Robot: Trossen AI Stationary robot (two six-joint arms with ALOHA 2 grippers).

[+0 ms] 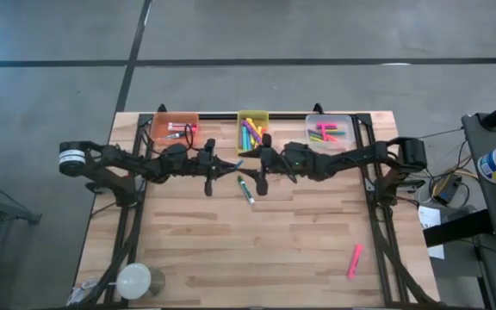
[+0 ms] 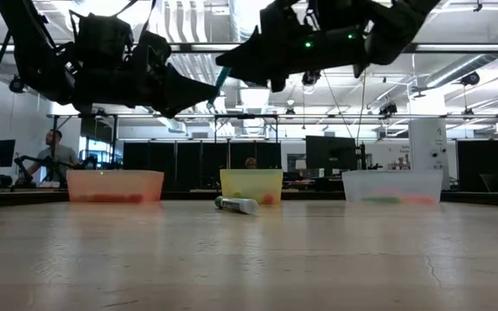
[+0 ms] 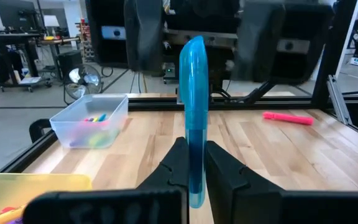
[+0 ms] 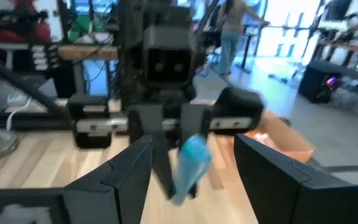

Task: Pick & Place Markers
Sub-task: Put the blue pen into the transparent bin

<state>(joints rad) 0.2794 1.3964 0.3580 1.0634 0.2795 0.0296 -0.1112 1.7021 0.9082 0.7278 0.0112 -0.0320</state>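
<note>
Above the middle of the light wooden counter [image 1: 257, 250], the left claw [image 1: 231, 166] pinches a slim blue capped marker [image 3: 193, 118], held off the surface and pointing toward the right claw [image 1: 252, 168], whose fingers stand spread wide just beside it. Beneath them, a green-and-white marker [image 1: 245, 189] lies on the boards. One pink marker [image 1: 354, 260] lies well apart, near the right edge. Along the far edge sit translucent orange [image 1: 173, 127], yellow [image 1: 252, 129] and clear [image 1: 331, 131] bins holding further markers.
</note>
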